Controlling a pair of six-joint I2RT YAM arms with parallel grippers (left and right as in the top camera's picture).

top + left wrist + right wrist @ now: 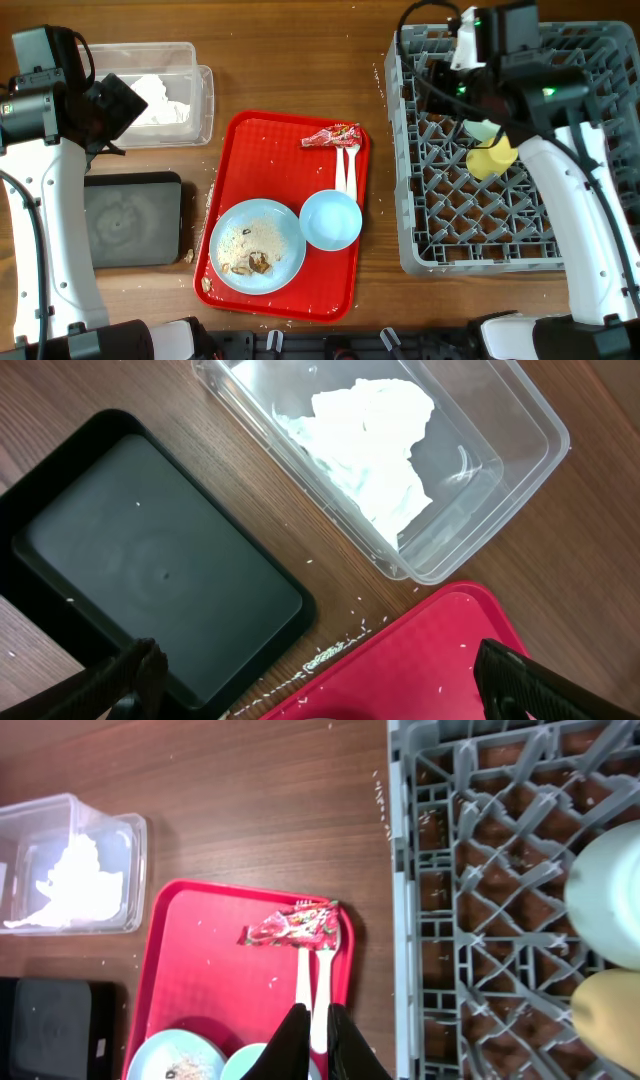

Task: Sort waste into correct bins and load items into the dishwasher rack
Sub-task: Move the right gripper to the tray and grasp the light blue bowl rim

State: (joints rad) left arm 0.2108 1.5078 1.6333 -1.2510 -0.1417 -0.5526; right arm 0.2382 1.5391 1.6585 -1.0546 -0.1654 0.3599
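Note:
My left gripper (120, 105) (320, 672) is open and empty, above the table between the clear tub (200, 100) (520, 450) and the black tray (130, 220) (150, 570). White napkins (155, 95) (375, 440) lie in the tub. My right gripper (432, 82) (318, 1020) is shut and empty, high over the left edge of the grey dishwasher rack (450, 210) (440, 920). A yellow cup (492, 158) (610, 1010) and a pale green bowl (483, 130) (610, 900) sit in the rack. On the red tray lie a red wrapper (332, 135) (295, 928), a white fork and spoon (346, 170) (312, 970), a blue bowl (331, 219) and a blue plate (258, 245) with brown scraps (250, 262).
The flat red serving tray (260, 150) (430, 660) lies at the middle of the wooden table. White crumbs are scattered on it and on the wood along its left edge. The black tray holds nothing.

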